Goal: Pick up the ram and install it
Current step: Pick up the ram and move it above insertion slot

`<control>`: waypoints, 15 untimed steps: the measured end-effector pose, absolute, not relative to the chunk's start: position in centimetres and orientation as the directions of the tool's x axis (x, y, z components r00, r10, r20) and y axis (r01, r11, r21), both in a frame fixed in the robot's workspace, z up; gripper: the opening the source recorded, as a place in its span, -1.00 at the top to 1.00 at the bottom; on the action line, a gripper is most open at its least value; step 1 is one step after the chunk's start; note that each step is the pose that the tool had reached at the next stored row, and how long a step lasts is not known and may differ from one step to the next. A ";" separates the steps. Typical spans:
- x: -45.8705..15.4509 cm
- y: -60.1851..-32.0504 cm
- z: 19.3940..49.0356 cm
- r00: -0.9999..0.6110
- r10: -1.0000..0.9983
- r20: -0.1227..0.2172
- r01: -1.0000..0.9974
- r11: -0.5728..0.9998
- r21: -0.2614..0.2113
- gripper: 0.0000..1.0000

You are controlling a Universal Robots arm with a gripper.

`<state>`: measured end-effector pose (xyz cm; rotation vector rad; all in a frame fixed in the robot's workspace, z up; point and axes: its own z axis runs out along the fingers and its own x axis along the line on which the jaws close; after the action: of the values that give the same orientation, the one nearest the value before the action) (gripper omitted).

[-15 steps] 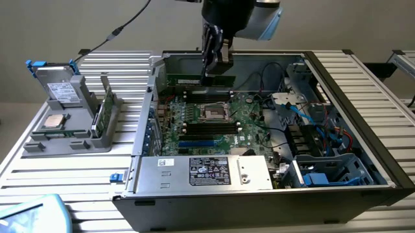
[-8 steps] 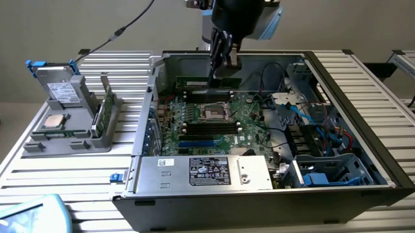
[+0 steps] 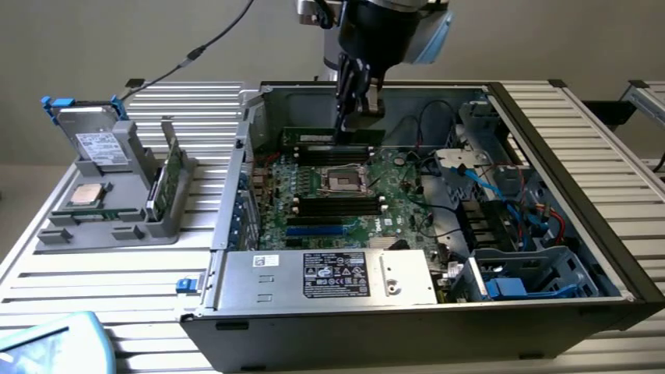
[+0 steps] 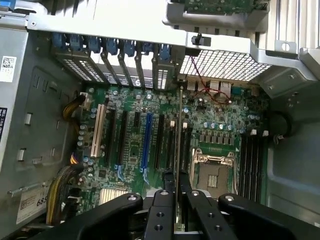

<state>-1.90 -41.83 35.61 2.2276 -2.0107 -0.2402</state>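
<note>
Grey metal computer case [image 3: 613, 257], lid off, lying on a slatted aluminium worktop [image 3: 104, 304]. At the case's near edge sits a silver power supply [image 3: 322, 273] with a black label. Beside the case, along the worktop's edge on the exterior view's left, a grey holder [image 3: 104, 226] carries a spare green stick [image 3: 167, 175] standing on edge.

Beyond the power supply, the green motherboard [image 3: 390, 183] covers the case floor, with an open processor socket [image 3: 343, 179] near its middle. On the socket's far side lie long black slots [image 3: 332, 150].

Over the slots on the socket's near side hangs the black gripper [image 3: 353, 117], pointing straight down. Its jaws are drawn narrow, pinching the ram [image 3: 311, 134], a thin green stick held on edge and lengthwise along the slots.

In the wrist view the ram [image 4: 178, 130] shows as a thin line running out from the gripper [image 4: 176, 190] across the board. It hangs clear of the slots.
</note>
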 end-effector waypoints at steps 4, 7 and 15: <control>-1.8 -41.5 35.3 0.099 -0.995 -0.027 -0.975 -0.103 0.197 0.73; -1.6 -41.1 35.1 0.099 -0.995 -0.025 -0.976 -0.102 0.191 0.73; -1.2 -40.6 34.7 0.100 -0.995 -0.015 -0.980 -0.101 0.169 0.73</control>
<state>-1.19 -40.61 34.66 2.2407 -2.0246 -0.1896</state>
